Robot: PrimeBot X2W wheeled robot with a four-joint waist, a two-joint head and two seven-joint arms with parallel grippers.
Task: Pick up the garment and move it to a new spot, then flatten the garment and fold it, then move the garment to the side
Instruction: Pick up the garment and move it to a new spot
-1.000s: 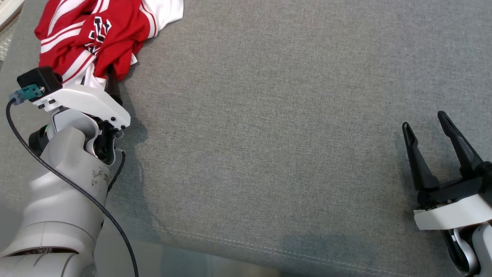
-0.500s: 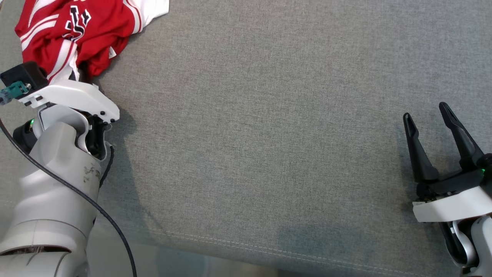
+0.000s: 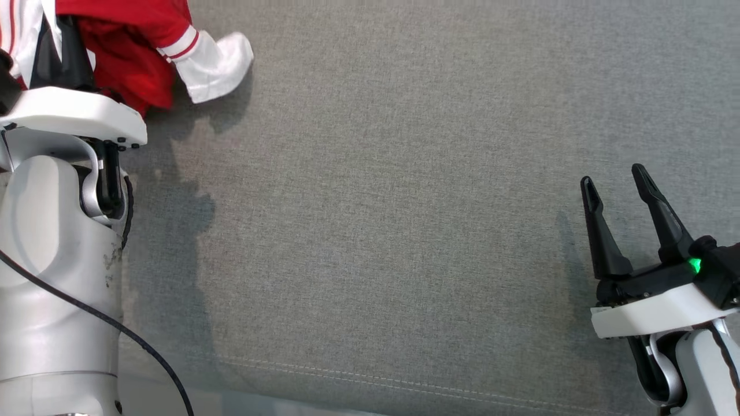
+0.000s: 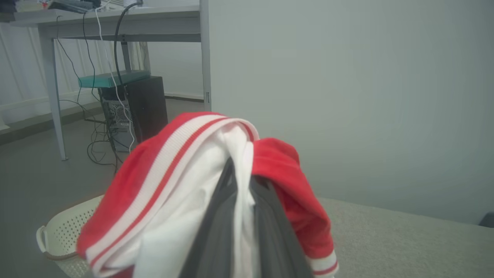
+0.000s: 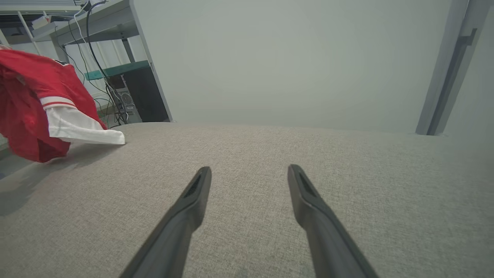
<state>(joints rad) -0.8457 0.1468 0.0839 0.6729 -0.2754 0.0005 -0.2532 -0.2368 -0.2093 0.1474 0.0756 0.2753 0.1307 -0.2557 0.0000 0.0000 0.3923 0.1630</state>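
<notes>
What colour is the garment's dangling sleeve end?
The garment's sleeve end is white, under a red-and-white striped band; the right wrist view shows it best.

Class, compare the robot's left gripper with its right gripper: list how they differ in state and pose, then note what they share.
The left gripper is shut on the red and white garment; the right gripper is open and holds nothing. Cloth drapes over the left gripper's fingers; the right gripper's fingers are uncovered, pointing across the grey surface. Both have two long dark fingers.
</notes>
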